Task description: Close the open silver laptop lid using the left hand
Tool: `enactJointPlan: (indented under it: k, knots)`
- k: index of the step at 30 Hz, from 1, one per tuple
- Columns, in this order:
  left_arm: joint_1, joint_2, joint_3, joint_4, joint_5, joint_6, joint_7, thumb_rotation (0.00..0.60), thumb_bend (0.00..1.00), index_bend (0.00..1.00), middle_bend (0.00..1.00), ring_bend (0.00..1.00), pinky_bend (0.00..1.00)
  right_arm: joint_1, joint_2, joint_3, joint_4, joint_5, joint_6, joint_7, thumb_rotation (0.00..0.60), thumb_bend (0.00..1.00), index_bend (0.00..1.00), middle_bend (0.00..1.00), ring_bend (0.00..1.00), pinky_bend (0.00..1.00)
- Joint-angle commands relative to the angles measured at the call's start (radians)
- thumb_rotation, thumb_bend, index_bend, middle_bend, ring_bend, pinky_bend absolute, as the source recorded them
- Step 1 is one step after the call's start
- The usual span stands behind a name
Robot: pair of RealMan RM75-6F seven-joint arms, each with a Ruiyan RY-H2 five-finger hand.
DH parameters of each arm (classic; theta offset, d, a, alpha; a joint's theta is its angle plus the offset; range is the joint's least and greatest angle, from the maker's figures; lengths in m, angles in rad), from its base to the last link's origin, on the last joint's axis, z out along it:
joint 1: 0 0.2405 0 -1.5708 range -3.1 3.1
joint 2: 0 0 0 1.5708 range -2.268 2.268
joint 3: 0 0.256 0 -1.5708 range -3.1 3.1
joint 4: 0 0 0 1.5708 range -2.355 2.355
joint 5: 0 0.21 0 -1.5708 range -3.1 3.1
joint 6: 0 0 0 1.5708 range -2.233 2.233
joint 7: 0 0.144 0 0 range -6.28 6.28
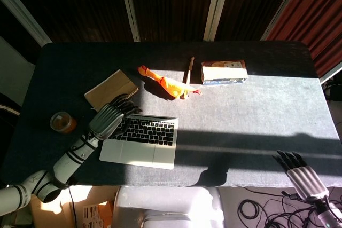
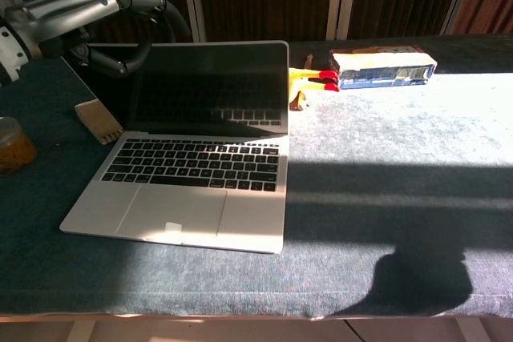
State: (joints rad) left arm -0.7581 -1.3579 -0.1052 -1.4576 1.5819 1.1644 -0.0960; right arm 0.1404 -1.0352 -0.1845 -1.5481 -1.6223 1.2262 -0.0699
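Note:
The silver laptop (image 1: 144, 137) lies at the front left of the dark table, its lid (image 2: 216, 86) tilted well forward over the keyboard (image 2: 196, 166). My left hand (image 1: 109, 117) is at the lid's top left corner. In the chest view the left hand (image 2: 88, 14) has its fingers hooked over the top edge and its thumb on the screen side, so it holds that corner. My right hand (image 1: 300, 173) hangs beyond the table's near right edge with fingers spread and nothing in it. The chest view does not show it.
A brown notebook (image 1: 111, 89) lies behind the laptop. An amber jar (image 1: 62, 122) stands to its left. Further back are an orange toy (image 1: 168, 84), a thin stick (image 1: 189, 69) and a box (image 1: 224, 71). Sunlight and shadow bands cross the table (image 1: 256, 121).

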Motion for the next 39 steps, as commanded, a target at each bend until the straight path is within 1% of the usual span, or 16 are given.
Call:
enactJointPlan:
  k: [1, 7, 13, 18, 21, 25, 29, 31, 33, 36, 39]
  knots:
    - [0.033, 0.056, 0.037, -0.069, 0.039, 0.026, 0.063, 0.600, 0.65, 0.33, 0.44, 0.27, 0.17, -0.002, -0.006, 0.001, -0.003, 0.000, -0.003, -0.007, 0.600, 0.09, 0.00, 0.00, 0.00, 0.00]
    - [0.066, 0.123, 0.097, -0.170, 0.052, -0.002, 0.081, 0.600, 0.65, 0.33, 0.44, 0.27, 0.18, -0.011, -0.017, 0.000, -0.013, -0.004, -0.002, -0.043, 0.600, 0.09, 0.00, 0.00, 0.00, 0.00]
    - [0.099, 0.151, 0.157, -0.213, 0.081, -0.020, 0.092, 0.600, 0.65, 0.33, 0.44, 0.27, 0.18, -0.020, -0.014, 0.000, -0.035, -0.010, 0.011, -0.069, 0.600, 0.09, 0.00, 0.00, 0.00, 0.00]
    - [0.120, 0.134, 0.183, -0.186, 0.096, -0.025, 0.097, 0.600, 0.65, 0.33, 0.43, 0.27, 0.18, -0.025, -0.018, -0.001, -0.047, -0.020, 0.017, -0.088, 0.600, 0.09, 0.00, 0.00, 0.00, 0.00]
    - [0.134, 0.121, 0.197, -0.163, 0.104, -0.021, 0.080, 0.600, 0.65, 0.33, 0.43, 0.27, 0.19, -0.027, -0.021, -0.002, -0.051, -0.024, 0.017, -0.099, 0.600, 0.09, 0.00, 0.00, 0.00, 0.00]
    - [0.152, 0.109, 0.228, -0.137, 0.123, -0.025, 0.044, 0.600, 0.65, 0.33, 0.43, 0.26, 0.20, -0.030, -0.022, -0.001, -0.058, -0.026, 0.017, -0.112, 0.600, 0.09, 0.00, 0.00, 0.00, 0.00]
    - [0.159, 0.099, 0.263, -0.114, 0.132, -0.059, 0.002, 0.600, 0.65, 0.33, 0.35, 0.21, 0.20, -0.031, -0.024, 0.001, -0.065, -0.026, 0.018, -0.122, 0.600, 0.09, 0.00, 0.00, 0.00, 0.00]
    - [0.161, 0.093, 0.279, -0.103, 0.133, -0.081, -0.017, 0.600, 0.65, 0.28, 0.29, 0.17, 0.20, -0.032, -0.025, 0.001, -0.069, -0.027, 0.017, -0.129, 0.600, 0.09, 0.00, 0.00, 0.00, 0.00]
    - [0.161, 0.087, 0.293, -0.091, 0.137, -0.098, -0.039, 0.600, 0.65, 0.22, 0.24, 0.13, 0.19, -0.032, -0.025, 0.002, -0.073, -0.026, 0.015, -0.135, 0.600, 0.09, 0.00, 0.00, 0.00, 0.00]
    - [0.163, 0.074, 0.301, -0.062, 0.136, -0.113, -0.063, 0.600, 0.65, 0.13, 0.16, 0.05, 0.16, -0.033, -0.024, 0.003, -0.077, -0.023, 0.012, -0.141, 0.600, 0.09, 0.00, 0.00, 0.00, 0.00]
    - [0.165, 0.056, 0.305, -0.033, 0.131, -0.127, -0.084, 0.600, 0.65, 0.09, 0.11, 0.00, 0.14, -0.033, -0.024, 0.003, -0.079, -0.022, 0.010, -0.141, 0.600, 0.09, 0.00, 0.00, 0.00, 0.00]
